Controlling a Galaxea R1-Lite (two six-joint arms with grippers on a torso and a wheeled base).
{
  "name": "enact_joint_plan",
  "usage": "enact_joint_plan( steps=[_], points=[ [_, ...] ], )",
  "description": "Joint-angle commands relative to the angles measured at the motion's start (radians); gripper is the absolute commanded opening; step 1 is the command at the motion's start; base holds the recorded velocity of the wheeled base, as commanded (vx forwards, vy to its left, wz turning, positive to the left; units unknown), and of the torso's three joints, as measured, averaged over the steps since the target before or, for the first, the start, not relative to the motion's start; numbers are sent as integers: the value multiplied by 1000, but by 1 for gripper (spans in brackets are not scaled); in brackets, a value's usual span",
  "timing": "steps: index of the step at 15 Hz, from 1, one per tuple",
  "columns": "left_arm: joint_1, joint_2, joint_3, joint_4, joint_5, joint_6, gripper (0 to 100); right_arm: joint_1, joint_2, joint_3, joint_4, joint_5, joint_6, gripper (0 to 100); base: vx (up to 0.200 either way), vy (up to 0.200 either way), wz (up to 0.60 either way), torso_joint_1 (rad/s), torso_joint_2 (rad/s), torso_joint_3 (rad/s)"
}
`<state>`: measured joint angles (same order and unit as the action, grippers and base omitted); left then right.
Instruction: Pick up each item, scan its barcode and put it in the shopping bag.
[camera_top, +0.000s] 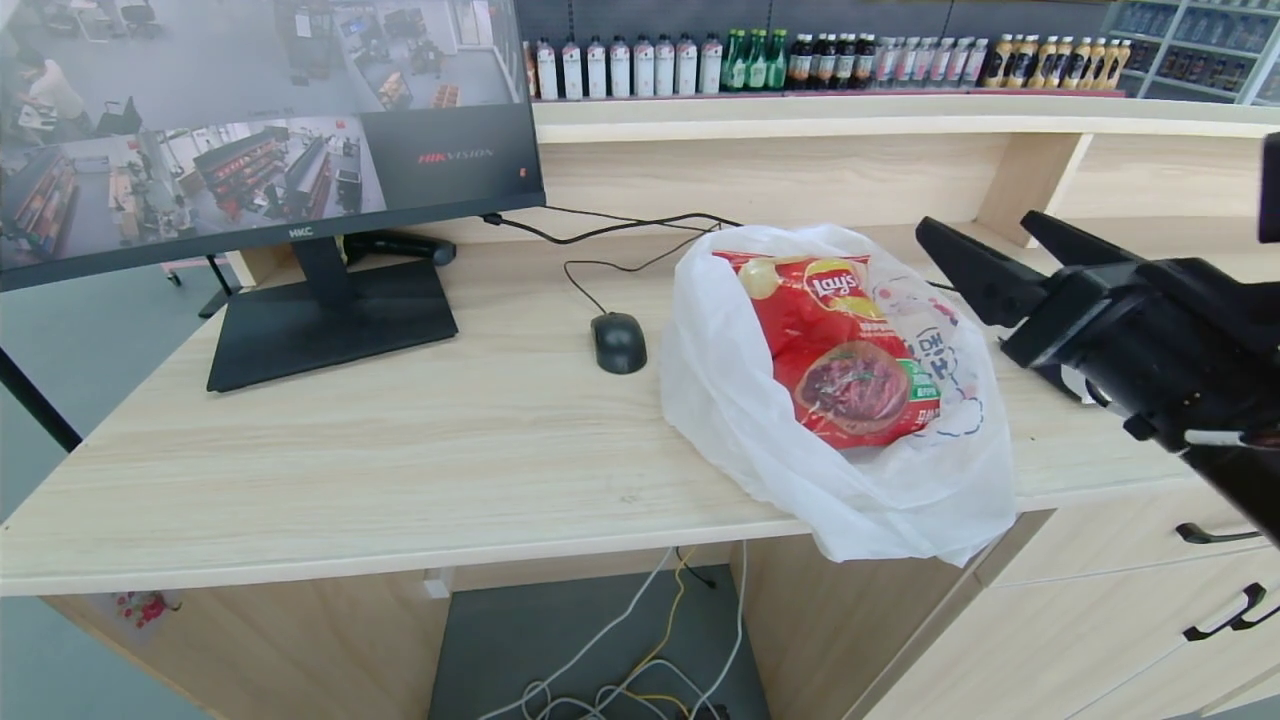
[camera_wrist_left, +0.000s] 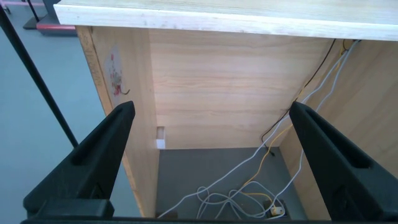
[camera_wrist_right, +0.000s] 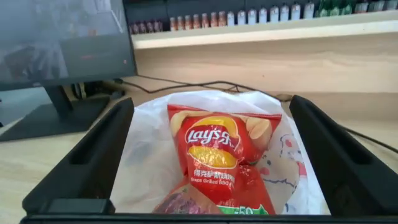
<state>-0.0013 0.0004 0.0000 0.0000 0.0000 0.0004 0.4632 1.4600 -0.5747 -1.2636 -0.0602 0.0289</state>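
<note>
Red chip bag (camera_top: 835, 350) is inside the white shopping bag (camera_top: 740, 400), print side up. Its round-logo end points to the bag's far side, long axis front-to-back, slightly skewed. Shopping bag lies on the table (camera_top: 400, 450), near end overhanging the edge. Right claw (camera_top: 978, 225) just right of it, released, empty. Left claw (camera_wrist_left: 211, 106) released, lower than the bag, facing cables (camera_wrist_left: 249, 186) under the table.

Light wood counter (camera_top: 400, 450) runs across the whole scene, with a black monitor (camera_top: 250, 120) far left and a mouse (camera_top: 618, 342) right of its stand. Rows of bottles (camera_top: 800, 60) line the far shelf. Drawers (camera_top: 1150, 600) with black handles sit near right, and loose cables (camera_top: 620, 690) lie on the grey floor (camera_top: 500, 640) underneath.
</note>
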Motion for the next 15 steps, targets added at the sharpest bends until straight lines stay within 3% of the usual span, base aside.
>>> enact_joint_plan(
  steps=[1, 3, 6, 11, 15],
  points=[
    [0, 0, 0, 0, 0, 0, 100, 2, 17, 110, -132, 19, -1, 100, 0, 0, 0, 0, 0, 0],
    [0, 0, 0, 0, 0, 1, 100, 12, 11, 108, -145, 63, -17, 100, 0, 0, 0, 0, 0, 0],
    [1, 0, 0, 0, 0, 0, 100, 11, 51, 108, -307, 114, -98, 100, 0, 0, 0, 0, 0, 0],
    [0, 0, 0, 0, 0, -3, 100, 0, 95, 33, -307, 114, -150, 100, 0, 0, 0, 0, 0, 0],
    [0, 0, 0, 0, 0, -2, 100, 0, 111, 44, -307, 115, -146, 100, -150, 0, 0, 1, 1, -1]
  ],
)
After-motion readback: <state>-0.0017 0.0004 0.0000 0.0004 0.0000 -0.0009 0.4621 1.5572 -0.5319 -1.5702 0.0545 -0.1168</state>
